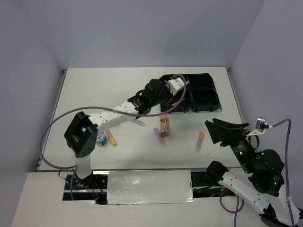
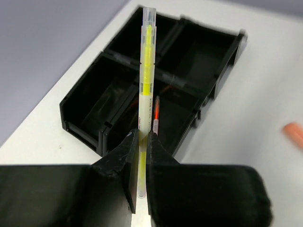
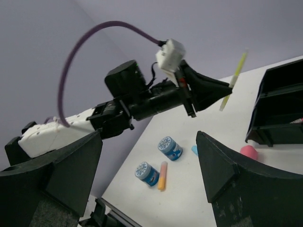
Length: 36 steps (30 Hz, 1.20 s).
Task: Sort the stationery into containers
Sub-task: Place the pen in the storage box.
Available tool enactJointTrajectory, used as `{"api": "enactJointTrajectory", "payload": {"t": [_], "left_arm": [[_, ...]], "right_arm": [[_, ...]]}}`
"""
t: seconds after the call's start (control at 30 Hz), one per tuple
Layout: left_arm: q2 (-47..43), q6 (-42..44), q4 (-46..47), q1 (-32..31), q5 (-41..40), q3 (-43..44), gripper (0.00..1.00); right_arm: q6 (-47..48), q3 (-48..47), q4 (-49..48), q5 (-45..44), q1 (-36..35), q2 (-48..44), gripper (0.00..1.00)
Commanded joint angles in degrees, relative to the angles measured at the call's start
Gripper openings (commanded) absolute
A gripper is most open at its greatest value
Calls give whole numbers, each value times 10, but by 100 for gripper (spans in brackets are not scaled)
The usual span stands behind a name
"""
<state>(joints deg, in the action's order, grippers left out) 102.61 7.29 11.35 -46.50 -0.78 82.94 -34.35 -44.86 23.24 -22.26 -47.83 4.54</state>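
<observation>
No legible text in any view.
Faint print on the yellow pen point(image 2: 146, 71) is too small to read; the 2 small jars point(image 3: 169, 147) show only a blue-white pattern.

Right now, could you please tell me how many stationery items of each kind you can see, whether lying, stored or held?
Small jars: 2
Short markers: 4 (orange marker, orange-capped marker, purple marker, blue marker, partly hidden)
Thin pens: 2 (yellow pen in the left gripper, orange pen in the black tray)
Pink-capped clear tube: 1
Total: 9
</observation>
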Motion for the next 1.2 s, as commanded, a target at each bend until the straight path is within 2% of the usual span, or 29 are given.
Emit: {"api": "enactJointTrajectory", "payload": {"t": [0.0,0.1,0.27,0.43,0.53,0.73,0.87,1.07,1.1,1.13,1.17], "left_arm": [[42,124,-2,6,35,40,0],[79,154,16,14,39,50,0],[152,169,-8,22,96,114,0],[185,166,34,25,104,123,0],[211,171,19,29,112,148,0],[215,138,68,41,107,116,19],[210,109,103,49,112,83,27],[214,85,115,50,109,80,48],[208,80,119,50,101,80,56],[204,70,123,51,99,80,70],[199,63,127,52,97,80,99]], "right_arm": [[15,-15,62,-2,1,-3,87],[13,-17,70,11,0,-6,87],[17,-7,63,20,1,-8,87],[22,-10,63,28,1,5,87],[26,-13,64,28,1,10,87],[37,-11,52,26,1,24,87],[36,-5,38,30,0,43,87],[36,-1,29,38,1,56,87],[36,-1,29,38,1,57,87],[37,-1,28,39,0,57,87],[38,-2,27,38,0,59,87]]}}
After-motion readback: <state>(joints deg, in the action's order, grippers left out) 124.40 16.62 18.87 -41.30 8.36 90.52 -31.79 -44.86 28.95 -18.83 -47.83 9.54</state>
